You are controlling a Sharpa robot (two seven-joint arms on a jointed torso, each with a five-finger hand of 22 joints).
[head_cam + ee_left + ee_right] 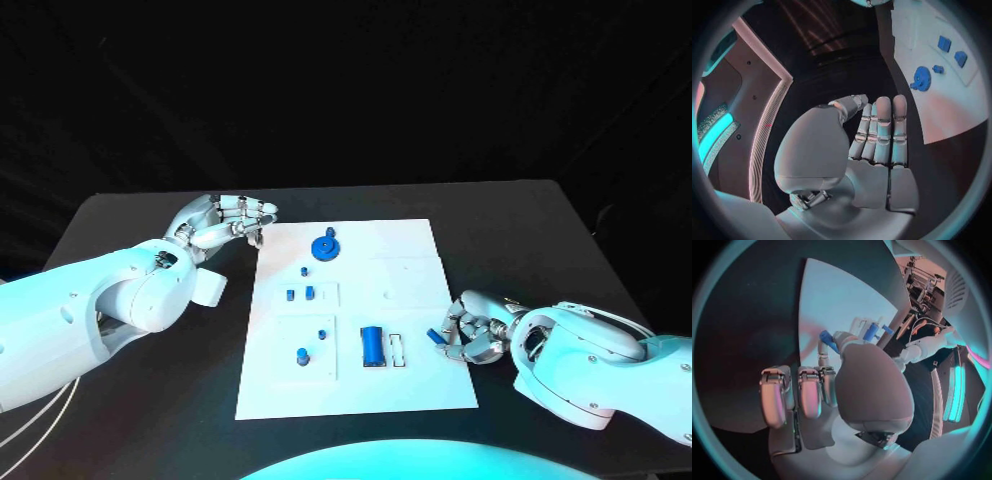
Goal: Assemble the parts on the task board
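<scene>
right hand at the board's near right edge, fingers curled in, pinching a small blue peg at the fingertips; right wrist view shows the peg sticking out past the thumb, over the white task board. looks light, rigid, smooth plastic, so likely slippery; a pinch across its short sides with the tip left free should keep it steerable.

just left of it, a blue cylinder lies in a slot on the near half of the board, with a small white bracket beside it. cylinder probably rolls, so take it mid-length across the diameter. a small blue knob stands further left.

mid board: two small blue blocks, stiff, little to grab, fingertip job.

far part: blue gear, hard, toothed rim gives grip; hold by the rim, not the hub.

left hand off the board's far left corner over the black table, holding nothing; left wrist view shows fingers straight and pressed together.
</scene>
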